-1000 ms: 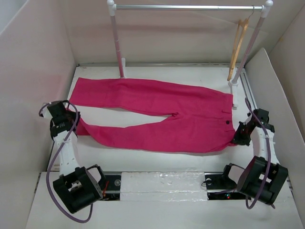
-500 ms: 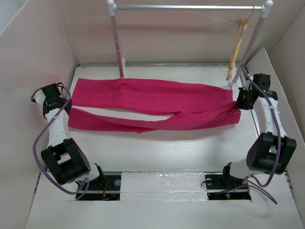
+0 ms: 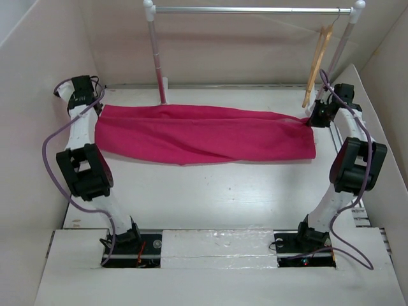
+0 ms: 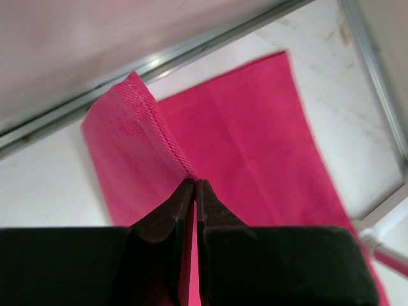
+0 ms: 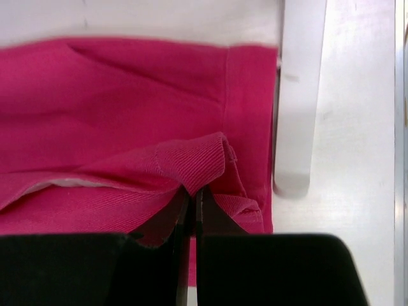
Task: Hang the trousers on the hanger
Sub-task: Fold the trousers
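Note:
The magenta trousers [image 3: 204, 135] lie folded lengthwise across the far half of the table, one leg over the other. My left gripper [image 3: 95, 107] is shut on the hem of a leg at the far left; in the left wrist view [image 4: 194, 185] the cloth [image 4: 242, 127] rises to the closed tips. My right gripper [image 3: 310, 120] is shut on the waist edge at the far right; the right wrist view [image 5: 192, 191] shows the waistband [image 5: 185, 162] pinched there. The tan wooden hanger [image 3: 317, 64] hangs on the rail, right of centre, above the right gripper.
A rack with white posts [image 3: 155, 54] and a grey rail [image 3: 252, 10] stands at the back. Its right post base [image 5: 296, 95] sits just beside the waistband. White walls [image 3: 44, 89] close in left, right and behind.
Both grippers have carried the near leg and waist edge away to the back, folding the trousers over lengthwise. Both arms now stretch far out towards the back corners.

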Tool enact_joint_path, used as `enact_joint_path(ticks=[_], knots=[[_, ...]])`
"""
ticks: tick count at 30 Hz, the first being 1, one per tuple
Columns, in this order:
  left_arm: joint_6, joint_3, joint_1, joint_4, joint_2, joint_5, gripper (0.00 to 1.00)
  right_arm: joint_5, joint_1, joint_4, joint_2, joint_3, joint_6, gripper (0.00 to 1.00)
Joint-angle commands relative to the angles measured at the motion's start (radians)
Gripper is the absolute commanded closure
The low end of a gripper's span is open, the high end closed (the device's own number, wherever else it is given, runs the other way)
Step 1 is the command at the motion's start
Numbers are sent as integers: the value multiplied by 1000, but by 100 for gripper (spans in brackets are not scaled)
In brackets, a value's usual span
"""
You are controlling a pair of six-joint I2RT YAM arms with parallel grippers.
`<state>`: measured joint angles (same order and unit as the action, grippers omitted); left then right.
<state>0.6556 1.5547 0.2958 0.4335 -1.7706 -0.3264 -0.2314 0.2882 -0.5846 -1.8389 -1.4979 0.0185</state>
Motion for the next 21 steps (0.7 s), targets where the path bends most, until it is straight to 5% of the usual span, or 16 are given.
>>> enact_joint_path(ticks=[1,7,8,9,11,12,17,21], knots=[[-33,227,-4,4,-107,-89,100,-11,16,132,-43,-108,44,100],[-53,534,-14,4,-357,-44,100,-8,6,163,-198,-240,115,99],[-63,533,-14,-45,-398,48,88,-6,6,161,-215,-252,120,80],[-73,519,-14,-65,-411,82,65,-5,-4,154,-229,-271,121,68],[-83,518,-14,-73,-450,130,50,0,-15,161,-244,-272,120,40],[-93,533,-26,-53,-461,130,45,-2,-15,161,-241,-271,121,34],[-175,549,-46,-16,-408,96,36,-52,-6,195,-130,-162,109,27],[-124,310,-46,-64,-241,108,35,-98,8,261,-4,11,92,27]])
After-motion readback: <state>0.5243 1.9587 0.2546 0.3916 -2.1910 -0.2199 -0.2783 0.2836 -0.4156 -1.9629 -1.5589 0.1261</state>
